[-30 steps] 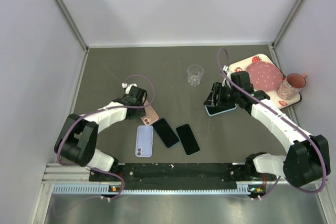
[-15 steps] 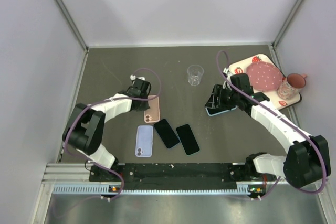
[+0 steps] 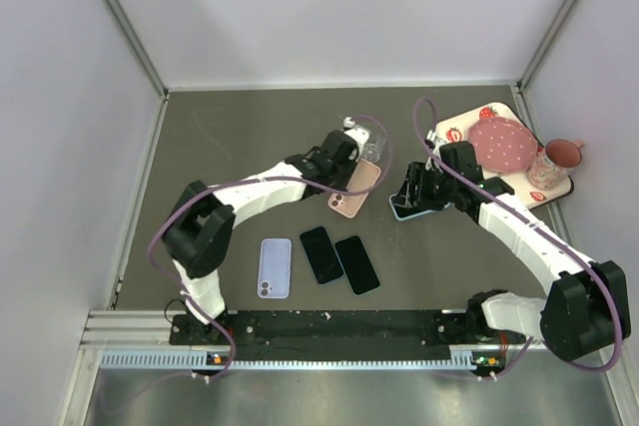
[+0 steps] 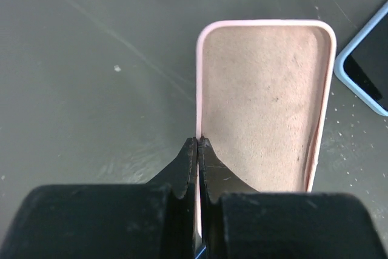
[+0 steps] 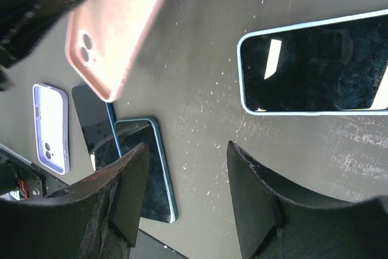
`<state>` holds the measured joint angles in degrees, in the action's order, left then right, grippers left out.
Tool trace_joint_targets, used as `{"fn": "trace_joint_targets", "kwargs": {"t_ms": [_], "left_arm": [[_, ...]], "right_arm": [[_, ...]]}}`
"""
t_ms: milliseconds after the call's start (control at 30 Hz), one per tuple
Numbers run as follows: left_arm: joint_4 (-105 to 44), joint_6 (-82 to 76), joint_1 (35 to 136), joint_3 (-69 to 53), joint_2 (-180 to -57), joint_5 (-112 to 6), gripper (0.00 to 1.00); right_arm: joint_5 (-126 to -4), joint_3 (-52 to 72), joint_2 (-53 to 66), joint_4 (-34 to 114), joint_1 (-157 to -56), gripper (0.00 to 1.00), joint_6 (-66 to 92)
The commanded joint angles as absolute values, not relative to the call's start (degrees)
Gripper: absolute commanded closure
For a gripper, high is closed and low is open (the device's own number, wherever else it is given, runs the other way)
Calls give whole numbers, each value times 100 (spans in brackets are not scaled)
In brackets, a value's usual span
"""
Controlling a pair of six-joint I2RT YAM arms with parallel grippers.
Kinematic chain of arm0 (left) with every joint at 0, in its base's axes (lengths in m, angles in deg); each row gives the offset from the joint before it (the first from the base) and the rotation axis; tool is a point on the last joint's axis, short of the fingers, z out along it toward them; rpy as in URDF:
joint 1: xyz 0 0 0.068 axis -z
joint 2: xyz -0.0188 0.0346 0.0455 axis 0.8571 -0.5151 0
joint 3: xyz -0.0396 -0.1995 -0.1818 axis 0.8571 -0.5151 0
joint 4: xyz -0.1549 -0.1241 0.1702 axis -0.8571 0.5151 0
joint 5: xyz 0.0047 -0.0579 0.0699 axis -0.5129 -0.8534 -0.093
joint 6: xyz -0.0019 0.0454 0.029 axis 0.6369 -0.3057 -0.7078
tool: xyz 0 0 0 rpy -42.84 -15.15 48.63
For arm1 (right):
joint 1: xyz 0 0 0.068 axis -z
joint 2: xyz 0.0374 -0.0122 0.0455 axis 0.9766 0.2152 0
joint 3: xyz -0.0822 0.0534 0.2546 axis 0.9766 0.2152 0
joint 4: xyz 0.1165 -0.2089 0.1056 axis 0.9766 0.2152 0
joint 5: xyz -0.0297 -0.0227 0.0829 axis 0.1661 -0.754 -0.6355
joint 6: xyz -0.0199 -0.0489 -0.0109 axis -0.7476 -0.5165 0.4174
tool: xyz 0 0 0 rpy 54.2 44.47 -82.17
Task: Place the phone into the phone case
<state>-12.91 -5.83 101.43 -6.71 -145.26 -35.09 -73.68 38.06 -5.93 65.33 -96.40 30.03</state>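
Note:
My left gripper is shut on the long rim of an empty pink phone case and holds it above the table's middle, camera hole toward me. In the left wrist view the jaws pinch the case's left rim, its beige inside facing up. My right gripper is open and empty, hovering by a phone in a light blue case. In the right wrist view that phone lies flat beyond the open gripper, with the pink case at upper left.
A lavender case and two dark phones lie near the front. A clear glass stands just behind the left gripper. A tray with a pink plate and a cup sits at right.
My left gripper has carried the pink case from the left side of the table to the middle, close to the glass and the right gripper. The right arm has barely moved.

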Motion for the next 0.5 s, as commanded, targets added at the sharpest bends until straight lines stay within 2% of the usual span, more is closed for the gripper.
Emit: {"fn": "trace_joint_targets", "kwargs": {"t_ms": [0,133,267,367,400,467], "left_arm": [[-1045,-1309,10443,-206,-15101,-3160,100],[-922,-1344,10505,67,-15382,-3125,94],[-878,-1362,10514,146,-15427,-2993,83],[-817,-1362,10514,173,-15331,-2826,61],[-816,-1344,10514,155,-15261,-2748,50],[-764,-1213,10505,85,-15050,-2677,44]], "right_arm": [[-7231,3826,-812,6462,-9577,46,2901],[-7169,3878,-865,6479,-9568,46,2892],[-7195,3870,-839,6488,-9568,46,2883],[-7221,3835,-777,6479,-9568,46,2883],[-7248,3817,-733,6479,-9568,46,2883],[-7283,3799,-724,6479,-9568,46,2901]]}}
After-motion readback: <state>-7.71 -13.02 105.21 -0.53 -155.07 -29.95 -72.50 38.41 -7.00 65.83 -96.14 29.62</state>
